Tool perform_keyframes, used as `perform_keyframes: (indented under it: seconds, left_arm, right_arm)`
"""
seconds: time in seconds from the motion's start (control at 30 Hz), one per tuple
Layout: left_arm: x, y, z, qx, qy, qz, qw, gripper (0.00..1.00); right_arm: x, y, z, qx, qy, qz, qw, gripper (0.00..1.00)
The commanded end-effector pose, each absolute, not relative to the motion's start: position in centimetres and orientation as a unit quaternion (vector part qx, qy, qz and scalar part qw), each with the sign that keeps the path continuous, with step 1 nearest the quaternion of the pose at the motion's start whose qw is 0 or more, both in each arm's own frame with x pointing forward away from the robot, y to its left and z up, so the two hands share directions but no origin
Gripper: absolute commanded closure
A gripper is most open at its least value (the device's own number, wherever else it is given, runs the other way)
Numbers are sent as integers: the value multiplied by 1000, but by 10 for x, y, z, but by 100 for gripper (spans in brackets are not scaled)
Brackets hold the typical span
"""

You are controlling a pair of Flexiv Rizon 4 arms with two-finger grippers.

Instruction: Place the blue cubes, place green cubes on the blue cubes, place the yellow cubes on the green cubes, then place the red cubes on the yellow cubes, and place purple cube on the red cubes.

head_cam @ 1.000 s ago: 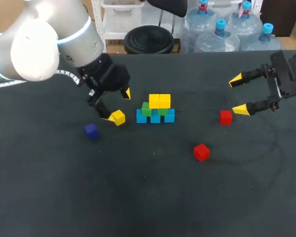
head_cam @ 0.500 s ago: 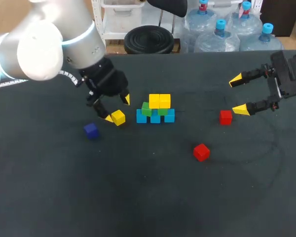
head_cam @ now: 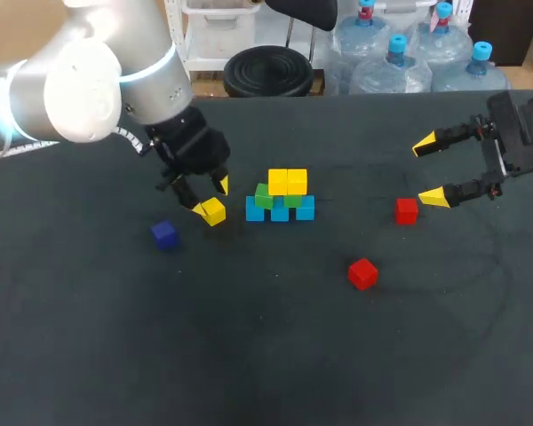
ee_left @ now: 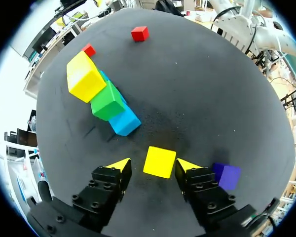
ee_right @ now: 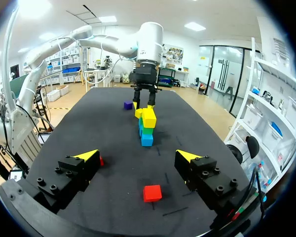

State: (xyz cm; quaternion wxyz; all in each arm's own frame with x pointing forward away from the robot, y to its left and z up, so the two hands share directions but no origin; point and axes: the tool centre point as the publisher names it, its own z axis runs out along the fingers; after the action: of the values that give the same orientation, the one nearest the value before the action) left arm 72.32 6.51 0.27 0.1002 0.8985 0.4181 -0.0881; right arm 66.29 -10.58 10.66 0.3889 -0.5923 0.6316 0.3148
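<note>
Here, the left hand (head_cam: 210, 197) sat low on the table (head_cam: 266, 355), fingers open on either side of the loose yellow cube (ee_left: 159, 162), a narrow gap at each side and nothing gripped. A sound grasp would call for closing squarely on two opposite faces, centred, then lifting straight up. The stack (head_cam: 280, 197) of blue, green and yellow cubes stood just beside one finger and could be knocked; the purple cube (head_cam: 164, 234) lay near the other. The right hand (head_cam: 430, 170) hung wide open and empty by a red cube (head_cam: 406, 210); the second red cube (head_cam: 362, 272) lay apart.
</note>
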Motion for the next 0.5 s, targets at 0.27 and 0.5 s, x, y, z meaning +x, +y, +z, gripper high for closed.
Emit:
perform_keyframes:
  seconds: [0.27, 0.5]
  left_arm:
    - [719, 73, -1, 897, 421, -93, 96, 53]
    - [714, 71, -3, 890, 435, -97, 94, 98]
  right_arm:
    - [663, -105, 106, -592, 631, 315, 390, 0]
    - [663, -105, 106, -592, 631, 315, 390, 0]
